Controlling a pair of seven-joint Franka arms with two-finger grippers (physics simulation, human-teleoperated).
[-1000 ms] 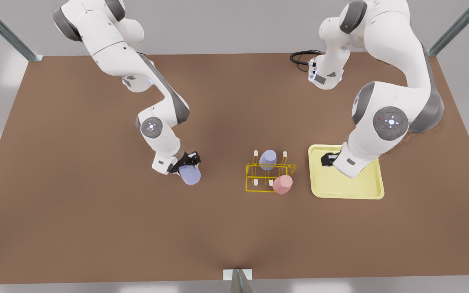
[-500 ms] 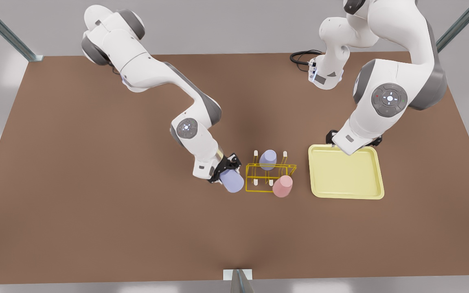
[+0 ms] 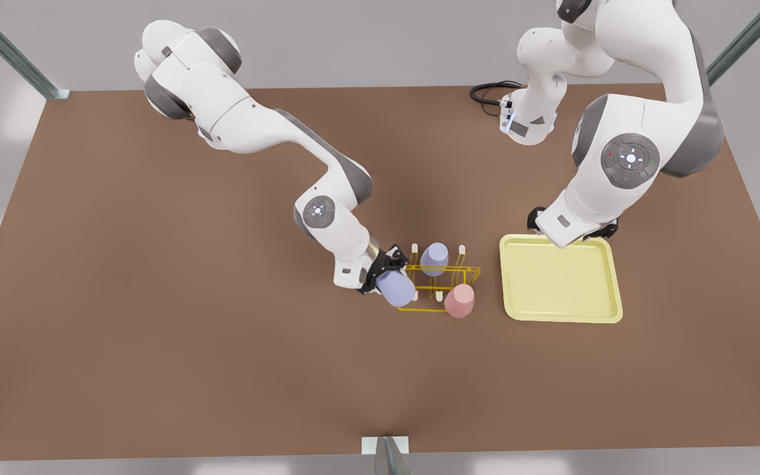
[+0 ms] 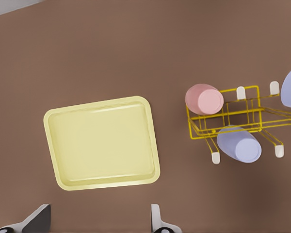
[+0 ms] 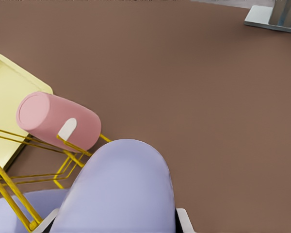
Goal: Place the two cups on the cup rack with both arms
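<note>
While the right gripper (image 3: 385,272) has swung in from open table over the last second, it now sits at the near corner of the cup rack (image 3: 439,284) on the front view's left, fingers pinching the lavender cup (image 3: 396,289), which hangs tilted right against the yellow wire! The right wrist view shows that cup (image 5: 117,189) looming over the frame. Already racked: a pink cup (image 3: 459,300) and a second lavender cup (image 3: 434,258). Over on the front view's right, the left gripper (image 3: 568,227) has pulled back off the yellow tray (image 3: 559,311) to its far edge, fingers spread (image 4: 157,223), holding nothing, waiting. My read: it still needs seating on a free peg and letting go.
</note>
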